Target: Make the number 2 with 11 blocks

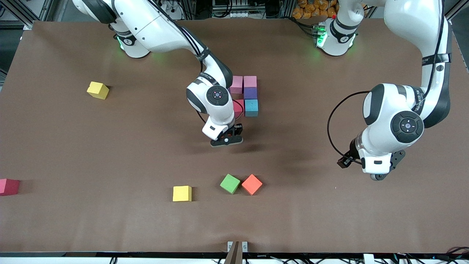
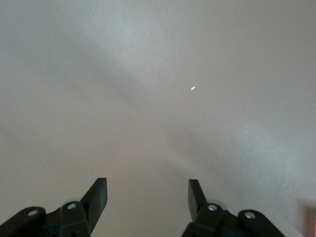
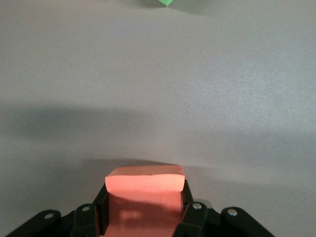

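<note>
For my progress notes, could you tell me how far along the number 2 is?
About halfway. A small cluster of blocks, pink, purple and light blue, is laid. The right gripper holds an orange block over the table near it. The left gripper waits open. Loose cubes remain.

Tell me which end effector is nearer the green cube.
Right. The right end effector, gripping an orange block, hangs nearer the green cube; the left end effector waits open toward the left arm's end.

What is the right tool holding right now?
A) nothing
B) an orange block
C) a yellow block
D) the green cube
B: the right wrist view shows the right tool shut on an orange block over bare table, with the green cube lying apart.
</note>
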`<state>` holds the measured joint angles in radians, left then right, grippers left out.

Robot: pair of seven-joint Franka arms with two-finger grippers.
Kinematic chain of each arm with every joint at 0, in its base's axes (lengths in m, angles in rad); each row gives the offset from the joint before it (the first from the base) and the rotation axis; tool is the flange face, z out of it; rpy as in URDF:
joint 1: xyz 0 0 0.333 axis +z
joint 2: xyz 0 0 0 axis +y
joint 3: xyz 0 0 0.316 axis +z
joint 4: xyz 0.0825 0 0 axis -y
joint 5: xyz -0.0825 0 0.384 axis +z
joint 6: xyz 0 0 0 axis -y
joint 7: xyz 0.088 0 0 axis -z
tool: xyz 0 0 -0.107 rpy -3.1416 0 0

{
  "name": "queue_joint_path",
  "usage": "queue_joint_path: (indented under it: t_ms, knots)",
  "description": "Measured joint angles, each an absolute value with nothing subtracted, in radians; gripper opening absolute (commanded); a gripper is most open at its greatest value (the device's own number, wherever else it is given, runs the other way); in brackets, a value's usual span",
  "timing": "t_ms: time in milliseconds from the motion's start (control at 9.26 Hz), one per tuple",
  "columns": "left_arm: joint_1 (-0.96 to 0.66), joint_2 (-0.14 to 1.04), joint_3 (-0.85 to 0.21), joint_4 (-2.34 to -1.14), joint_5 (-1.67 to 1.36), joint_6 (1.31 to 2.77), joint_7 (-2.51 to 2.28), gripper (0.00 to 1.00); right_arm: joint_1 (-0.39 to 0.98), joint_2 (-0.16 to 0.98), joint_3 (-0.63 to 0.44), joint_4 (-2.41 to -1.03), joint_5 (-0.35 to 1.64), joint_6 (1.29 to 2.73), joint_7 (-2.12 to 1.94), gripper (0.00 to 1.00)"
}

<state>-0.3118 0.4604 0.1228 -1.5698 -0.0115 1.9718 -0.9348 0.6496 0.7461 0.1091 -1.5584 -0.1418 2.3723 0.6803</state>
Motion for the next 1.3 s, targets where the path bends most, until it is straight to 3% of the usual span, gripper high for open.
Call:
queue_joint_path:
  t_ms: [864, 1297]
  knots:
    - [-0.315, 0.463, 0.123, -1.568, -0.012, 1.972, -0.935, 0.74, 0.649, 0.713, 0.107, -1.629, -0.157, 2.434, 0.68, 0.09]
    - [-0.358, 0.591, 0.12, -1.435, -0.013, 1.981, -1.073, 0.74, 0.649, 0.708, 0.108, -1.639, -0.158, 2.44, 0.681, 0.09]
